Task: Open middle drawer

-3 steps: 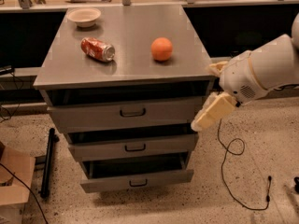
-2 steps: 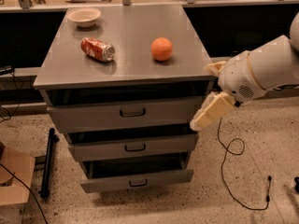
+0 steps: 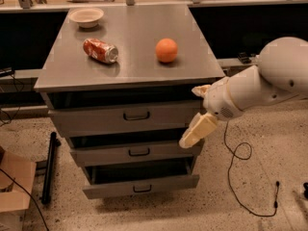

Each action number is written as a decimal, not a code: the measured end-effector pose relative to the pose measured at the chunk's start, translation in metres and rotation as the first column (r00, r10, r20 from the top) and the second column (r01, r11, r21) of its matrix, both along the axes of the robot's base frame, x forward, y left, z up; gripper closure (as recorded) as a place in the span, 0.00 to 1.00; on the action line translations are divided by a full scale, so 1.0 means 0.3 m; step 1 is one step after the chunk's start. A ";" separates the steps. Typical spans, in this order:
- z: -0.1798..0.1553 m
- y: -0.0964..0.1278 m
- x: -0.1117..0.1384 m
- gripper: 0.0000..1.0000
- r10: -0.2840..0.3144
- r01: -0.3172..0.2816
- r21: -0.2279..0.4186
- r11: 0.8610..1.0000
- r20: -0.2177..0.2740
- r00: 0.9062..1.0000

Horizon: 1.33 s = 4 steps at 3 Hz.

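The grey metal cabinet (image 3: 130, 69) has three drawers. The middle drawer (image 3: 106, 154) has a low wide front and a small black loop handle (image 3: 139, 152). A dark gap shows above its front. My gripper (image 3: 190, 117) is at the cabinet's right front corner, level with the top drawer (image 3: 86, 121) and the gap below it. It is open and empty. The lower finger (image 3: 197, 130) points down-left, and its tip is just above the middle drawer's right end. The gripper is well right of the handle.
On the cabinet top are a white bowl (image 3: 86, 17), a red soda can (image 3: 100, 50) on its side and an orange (image 3: 166, 50). The bottom drawer (image 3: 139, 186) sticks out slightly. A black cable (image 3: 240, 177) lies on the floor at the right. A black pole (image 3: 49, 167) and a cardboard box (image 3: 14, 182) are at the left.
My gripper has moved down and to the left, closer to the right end of the middle drawer. The drawers and the things on top have not moved.
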<state>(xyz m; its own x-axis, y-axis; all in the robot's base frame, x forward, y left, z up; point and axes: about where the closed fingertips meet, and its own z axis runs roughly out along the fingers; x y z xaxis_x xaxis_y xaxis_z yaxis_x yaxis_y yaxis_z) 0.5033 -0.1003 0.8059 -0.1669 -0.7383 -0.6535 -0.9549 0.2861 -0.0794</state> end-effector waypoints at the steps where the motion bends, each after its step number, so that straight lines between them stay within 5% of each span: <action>1: -0.151 0.040 0.031 0.00 -0.006 0.007 0.074 0.997 -0.017 1.000; 2: -0.365 0.069 0.091 0.00 -0.038 0.043 0.160 0.986 -0.034 0.999; 4: -0.616 0.048 0.146 0.00 -0.077 0.097 0.213 0.972 -0.102 0.992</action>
<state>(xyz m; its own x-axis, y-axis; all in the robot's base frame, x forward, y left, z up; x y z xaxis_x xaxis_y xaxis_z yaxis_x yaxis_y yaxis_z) 0.5471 -0.0858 0.6209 -0.2915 -0.5602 -0.7754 -0.9258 0.3690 0.0815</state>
